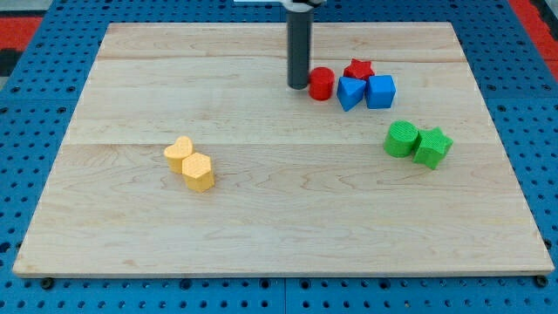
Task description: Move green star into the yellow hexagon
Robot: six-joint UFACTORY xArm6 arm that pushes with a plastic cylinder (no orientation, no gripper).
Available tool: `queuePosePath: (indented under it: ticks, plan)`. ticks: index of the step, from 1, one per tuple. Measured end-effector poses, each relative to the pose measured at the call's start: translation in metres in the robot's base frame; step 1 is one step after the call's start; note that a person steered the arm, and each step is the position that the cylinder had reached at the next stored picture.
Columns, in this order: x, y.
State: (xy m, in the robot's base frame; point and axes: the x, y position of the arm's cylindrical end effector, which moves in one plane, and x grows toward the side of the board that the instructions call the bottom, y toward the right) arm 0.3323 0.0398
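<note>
Wood board (261, 209): green star (433, 146) well right/below my tip (299, 86); tool holds nothing.

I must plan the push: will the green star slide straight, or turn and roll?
The green star lies flat, so it will probably slide, not roll. Its points may make it turn under an off-centre push. It touches the green cylinder, which may get dragged along.

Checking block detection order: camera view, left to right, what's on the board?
yellow heart → yellow hexagon → my tip → red cylinder → green cylinder → green star. Red star, blue triangle and blue cube overlap in x, so they are left out.
</note>
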Motion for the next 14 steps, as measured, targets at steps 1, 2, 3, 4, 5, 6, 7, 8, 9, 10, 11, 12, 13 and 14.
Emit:
queuePosePath:
  ticks: [1,2,3,4,5,6,7,8,9,10,11,12,13,14]
  plan:
    - [0.0,0.02]
    - [0.003,0.013]
    - [0.018,0.001]
    - [0.034,-0.008]
    - [0.04,-0.001]
    - [0.044,0.02]
    - [0.044,0.037]
    - [0.051,0.081]
    - [0.061,0.121]
    - [0.067,0.166]
    - [0.078,0.213]
    - [0.107,0.233]
    - [0.125,0.224]
    - [0.125,0.181]
